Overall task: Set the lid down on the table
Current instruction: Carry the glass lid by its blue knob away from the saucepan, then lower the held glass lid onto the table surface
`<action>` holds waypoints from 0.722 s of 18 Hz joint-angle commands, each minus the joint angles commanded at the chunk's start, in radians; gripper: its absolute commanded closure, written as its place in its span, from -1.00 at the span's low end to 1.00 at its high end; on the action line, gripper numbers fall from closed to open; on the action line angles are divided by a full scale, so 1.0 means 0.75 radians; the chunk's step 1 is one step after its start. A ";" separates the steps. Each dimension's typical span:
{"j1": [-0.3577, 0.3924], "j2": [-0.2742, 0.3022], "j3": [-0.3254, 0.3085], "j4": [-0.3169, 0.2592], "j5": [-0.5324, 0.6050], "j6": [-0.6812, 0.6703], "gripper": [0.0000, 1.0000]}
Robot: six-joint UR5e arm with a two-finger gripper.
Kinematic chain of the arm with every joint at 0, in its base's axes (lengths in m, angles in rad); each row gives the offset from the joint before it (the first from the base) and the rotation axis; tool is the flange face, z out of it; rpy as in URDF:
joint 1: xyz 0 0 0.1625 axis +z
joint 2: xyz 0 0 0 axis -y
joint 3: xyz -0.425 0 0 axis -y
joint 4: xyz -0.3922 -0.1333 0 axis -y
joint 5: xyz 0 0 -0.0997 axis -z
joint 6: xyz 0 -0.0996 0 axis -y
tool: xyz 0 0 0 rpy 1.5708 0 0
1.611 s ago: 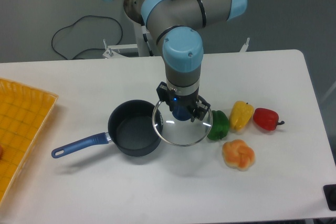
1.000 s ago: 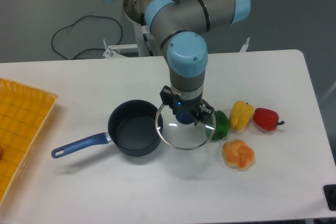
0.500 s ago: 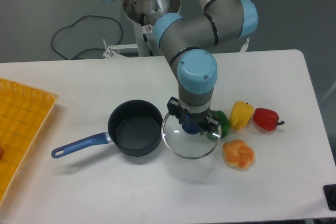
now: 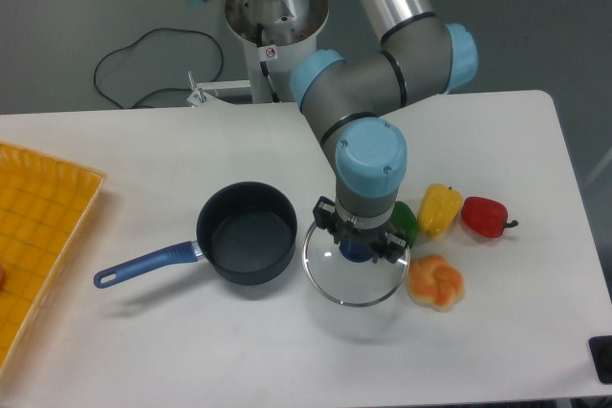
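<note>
The lid (image 4: 356,277) is a round clear glass disc with a metal rim and a dark blue knob. My gripper (image 4: 360,248) is shut on that knob from above and holds the lid level, just right of the pot. A faint shadow lies on the white table (image 4: 239,341) beneath it, and the lid hangs well above the surface, not touching it. The dark blue saucepan (image 4: 247,232) stands open to the lid's left, its rim close to the lid's edge.
A green pepper (image 4: 402,223), a yellow pepper (image 4: 439,209) and a red pepper (image 4: 485,217) lie right of the gripper. An orange knotted bun (image 4: 435,281) sits right beside the lid's right edge. A yellow gridded tray (image 4: 38,226) is at the far left.
The arm has carried the lid away from the saucepan's rim, rightward and toward the front of the table, and lowered it. The saucepan and peppers have stayed put.
</note>
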 joint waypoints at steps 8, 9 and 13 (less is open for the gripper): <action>-0.020 -0.057 -0.004 0.082 -0.016 -0.033 -0.19; -0.020 -0.059 -0.004 0.084 -0.016 -0.033 -0.19; -0.039 -0.076 -0.006 0.096 -0.016 -0.039 -0.19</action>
